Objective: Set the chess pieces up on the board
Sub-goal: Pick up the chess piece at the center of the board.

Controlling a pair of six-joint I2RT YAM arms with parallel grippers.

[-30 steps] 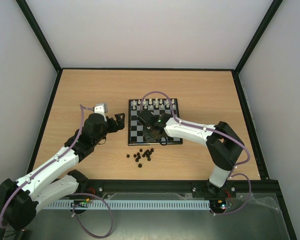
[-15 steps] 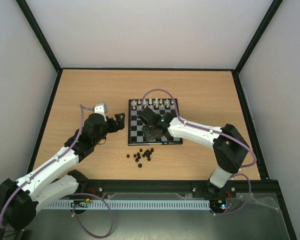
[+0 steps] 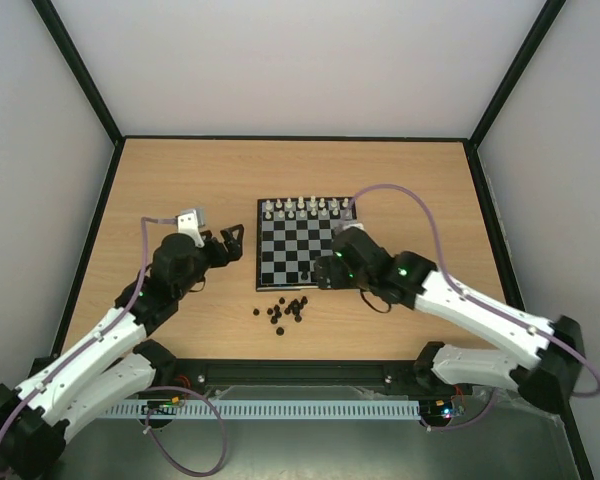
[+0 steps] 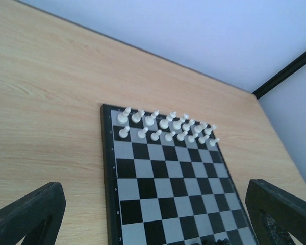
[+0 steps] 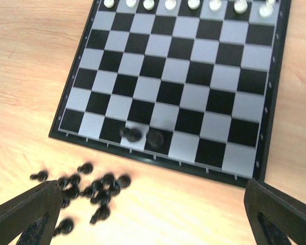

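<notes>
The right gripper [image 5: 150,209] holds its fingers [image 5: 25,212] wide with nothing between them, above the near edge of the board [image 5: 214,76]; the left gripper [image 4: 155,209] is just as wide and empty beside the board's left edge. The black chess pieces [image 5: 92,186] lie heaped on the table [image 5: 20,76] just off that near edge, two more standing on the nearest row. They look tiny, light, hard and easily toppled, so a pinch at mid-body seems best. Only the right wrist view shows them clearly; the left wrist view mostly shows the white pieces [image 4: 163,124] lined up on the far rows
</notes>
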